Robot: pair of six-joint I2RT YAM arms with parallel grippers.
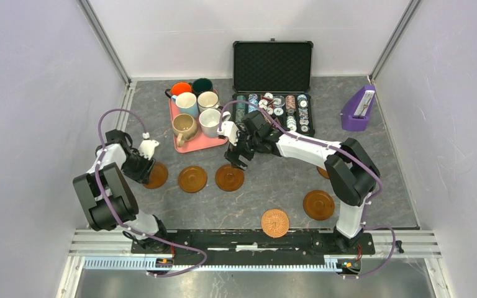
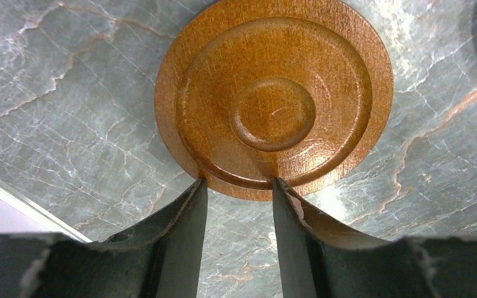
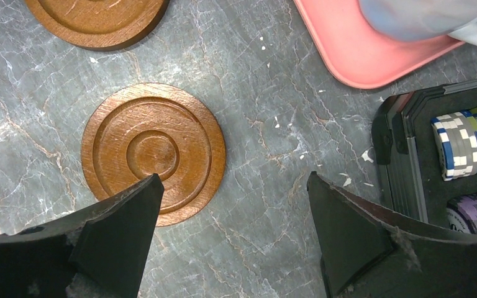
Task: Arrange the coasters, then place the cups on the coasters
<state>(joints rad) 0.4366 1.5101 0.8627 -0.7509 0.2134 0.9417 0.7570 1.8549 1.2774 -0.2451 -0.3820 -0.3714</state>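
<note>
Brown wood fills the left wrist view: a ringed coaster lies flat on the grey marbled table, straight ahead of the left claw. That claw's fingers stand a narrow gap apart. Their tips are just over the disc's near rim, bare table shows between them, and nothing is clamped.

Off the left claw's right side lies a second brown coaster. Past it, a third brown coaster lies under the right claw. The right claw gapes wide and holds nothing, and one finger overlaps that disc's near edge. Beyond its other finger sit the corner of a pink tray and an open case of poker chips.

All six mugs stand together on the tray, none on a coaster. Behind the right claw, toward the arm bases, lie a fourth brown coaster and a tan woven coaster. A fifth brown disc is mostly hidden by the right arm
</note>
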